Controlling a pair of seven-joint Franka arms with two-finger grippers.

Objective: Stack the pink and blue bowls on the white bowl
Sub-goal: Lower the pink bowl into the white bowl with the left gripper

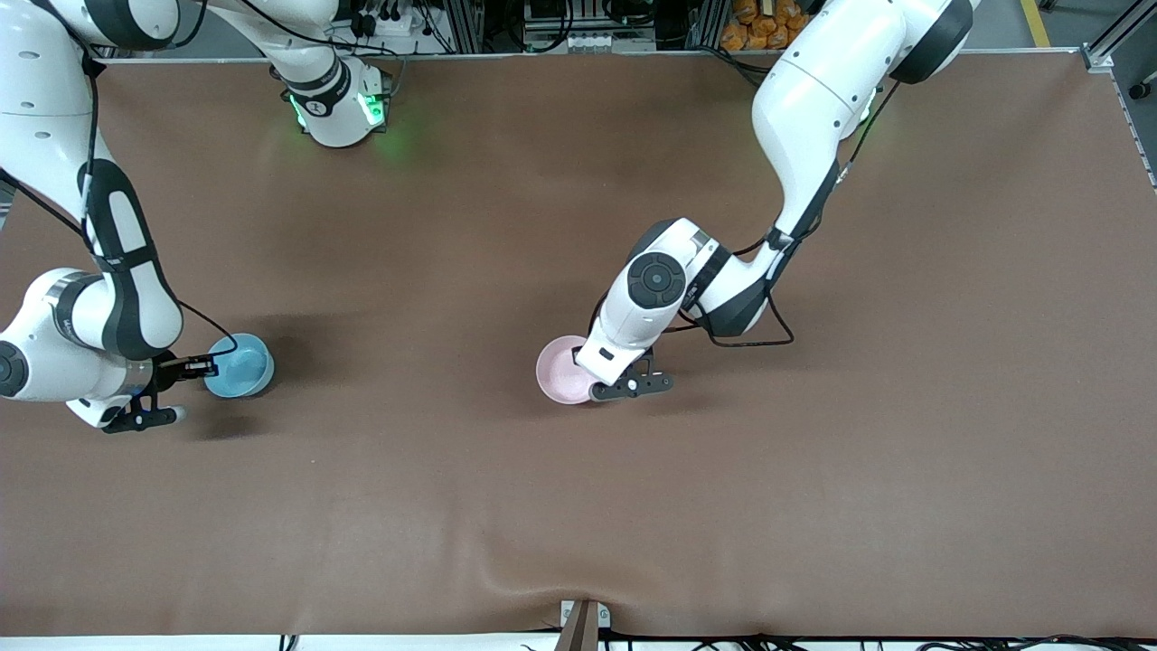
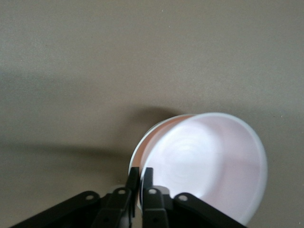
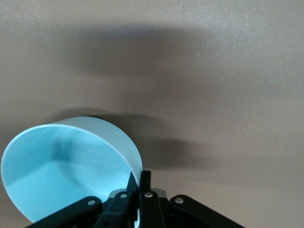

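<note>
The pink bowl is near the table's middle. My left gripper is shut on its rim, one finger inside and one outside. In the left wrist view the left gripper holds the pink bowl tilted. A thin white rim shows just under it, apparently the white bowl; in the front view that bowl is hidden. The blue bowl is at the right arm's end of the table. My right gripper is shut on its rim. The right wrist view shows the right gripper holding the blue bowl tilted over its shadow.
The brown table cover has a small fold at the edge nearest the front camera. A bracket sits at that edge. Both arm bases and cables line the robots' edge of the table.
</note>
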